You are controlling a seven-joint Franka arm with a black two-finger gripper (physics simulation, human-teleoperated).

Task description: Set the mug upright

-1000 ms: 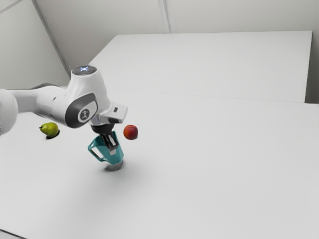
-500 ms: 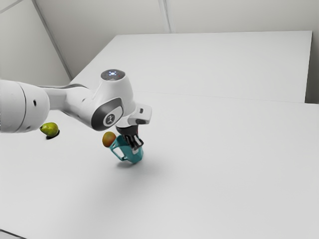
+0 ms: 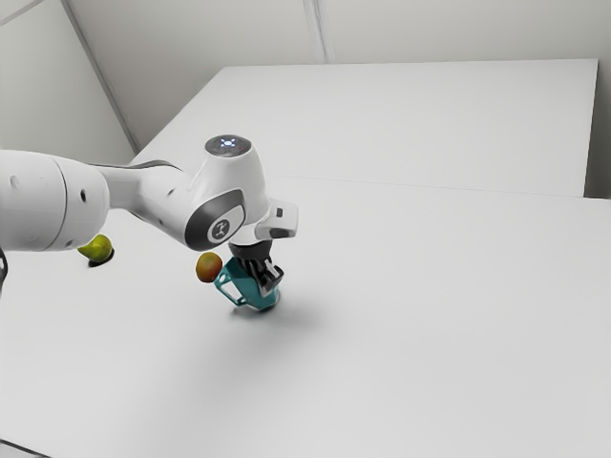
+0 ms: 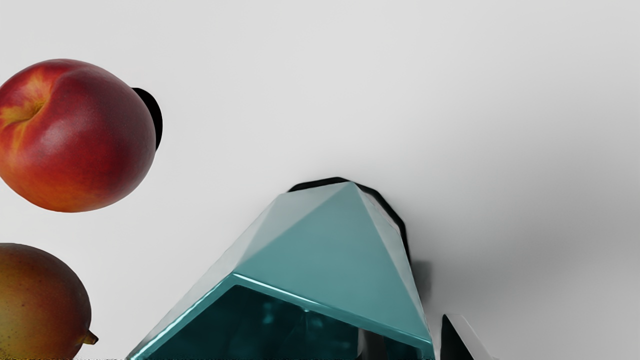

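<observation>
the teal faceted mug (image 4: 320, 260) leans at the surface (image 3: 401, 334) near the mango (image 3: 208, 267), its wall clamped in my end effector (image 3: 270, 279). i should rotate it slowly, seat the base flat, then release without dragging the rim.

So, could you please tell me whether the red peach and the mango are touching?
Apart. The wrist view shows it: a strip of pale table runs between the red peach and the mango.
</observation>
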